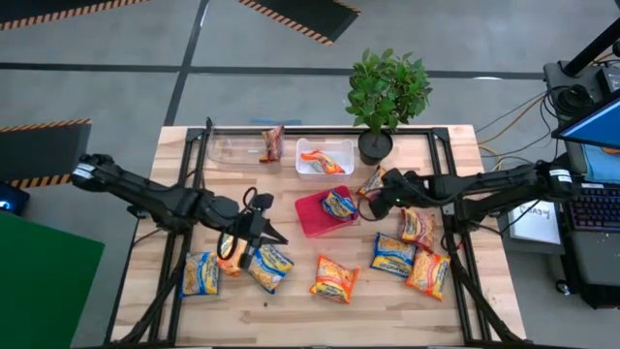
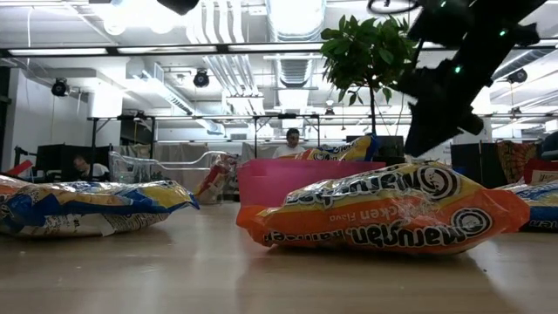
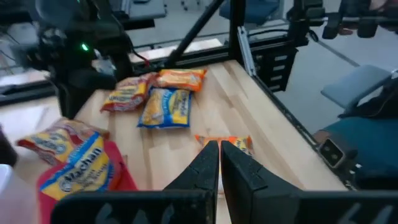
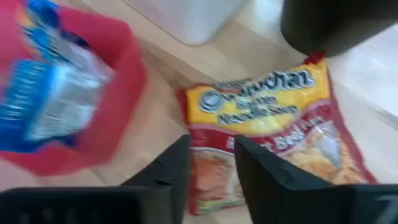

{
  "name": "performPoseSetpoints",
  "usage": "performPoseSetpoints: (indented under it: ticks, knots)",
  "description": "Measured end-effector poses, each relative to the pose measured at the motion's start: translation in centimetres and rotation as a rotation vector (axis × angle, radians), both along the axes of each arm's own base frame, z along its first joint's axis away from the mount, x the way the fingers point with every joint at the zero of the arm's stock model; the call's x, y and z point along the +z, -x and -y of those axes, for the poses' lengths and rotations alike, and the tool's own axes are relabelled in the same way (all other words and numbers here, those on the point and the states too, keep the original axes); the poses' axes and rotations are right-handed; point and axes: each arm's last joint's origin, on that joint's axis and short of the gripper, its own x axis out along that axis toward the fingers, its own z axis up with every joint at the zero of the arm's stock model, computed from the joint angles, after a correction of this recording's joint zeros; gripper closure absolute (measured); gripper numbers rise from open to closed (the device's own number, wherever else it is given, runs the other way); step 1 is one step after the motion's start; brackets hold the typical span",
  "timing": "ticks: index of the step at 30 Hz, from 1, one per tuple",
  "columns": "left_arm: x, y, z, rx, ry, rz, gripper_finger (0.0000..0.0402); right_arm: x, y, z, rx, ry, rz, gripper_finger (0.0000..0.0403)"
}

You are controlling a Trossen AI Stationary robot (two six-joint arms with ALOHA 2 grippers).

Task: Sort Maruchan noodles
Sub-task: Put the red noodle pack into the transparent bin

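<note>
While the left gripper (image 1: 274,233) waits pressed together mid-bench, the right gripper (image 4: 211,163) hangs slightly spread over a red noodle packet (image 4: 267,124) beside the red tray (image 4: 118,93).

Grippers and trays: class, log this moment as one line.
left gripper: shut, empty, over front-left packets | right gripper: part open, above reddish packet | red tray: blue packet inside

Three trays are set mid-table w/ one packet in each: one tray (image 1: 232,148) left, one (image 1: 325,157) right, one (image 1: 315,213) nearer front. More packets (image 1: 334,278) are spread along the front (plant (image 1: 387,92) behind).
</note>
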Motion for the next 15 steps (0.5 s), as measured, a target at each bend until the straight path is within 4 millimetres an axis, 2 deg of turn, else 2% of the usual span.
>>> performPoseSetpoints:
  ticks: [7,15]
  knots:
    - [0.5,0.7,-0.2,-0.023,-0.106,0.047,0.0402,-1.5,-0.4,0.4,0.013,0.013,-0.11,0.0189]
    - [0.0,1.6,-0.5,-0.049,-0.138,0.095,0.0402,-2.9,-0.9,0.3,0.027,0.012,-0.188,0.0148]
